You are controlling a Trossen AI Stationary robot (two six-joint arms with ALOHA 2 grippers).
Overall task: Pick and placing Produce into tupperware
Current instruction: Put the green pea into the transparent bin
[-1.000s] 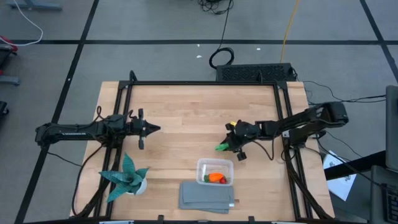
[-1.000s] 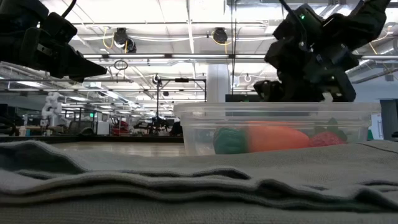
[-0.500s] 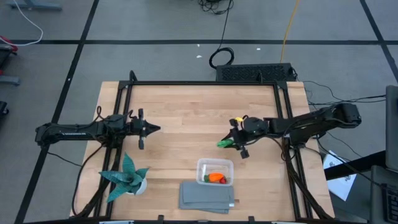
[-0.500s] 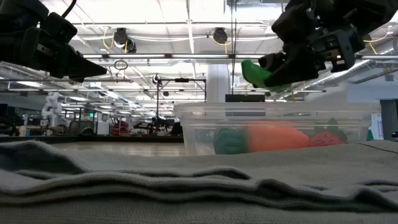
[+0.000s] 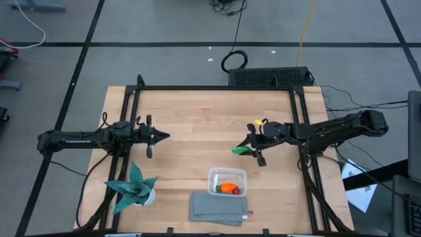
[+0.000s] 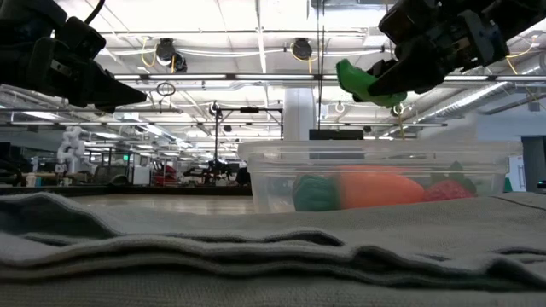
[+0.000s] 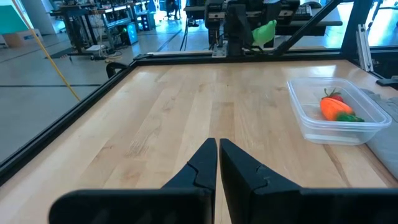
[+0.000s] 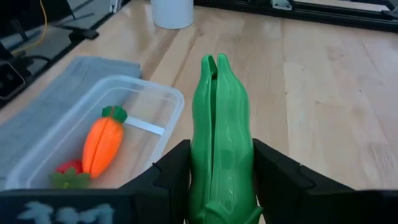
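My right gripper is shut on the bright green pod above the table's middle right, just far of the tupperware. The pod also shows in the low view and the right wrist view. The clear tupperware stands on the table. The orange carrot and the red berry lie on its floor. My left gripper is shut and empty, held over the table's left half, and shows in its wrist view. My right gripper pinches the pod's rear part between its two fingers. The fingers come roughly level from the table's right and lie along the pod. The pod's split tip sticks out ahead of them. The pod is lifted clear of the table.
A teal spiky plant in a white pot stands at the near left. A folded grey cloth lies at the near edge, next to the tupperware. Bare wood lies between the arms and toward the far edge.
My right gripper has risen from the table with the green pod held shut in it. It has drawn back a little toward the table's right edge. The pod is now lifted clear, above the height of the tupperware's rim.
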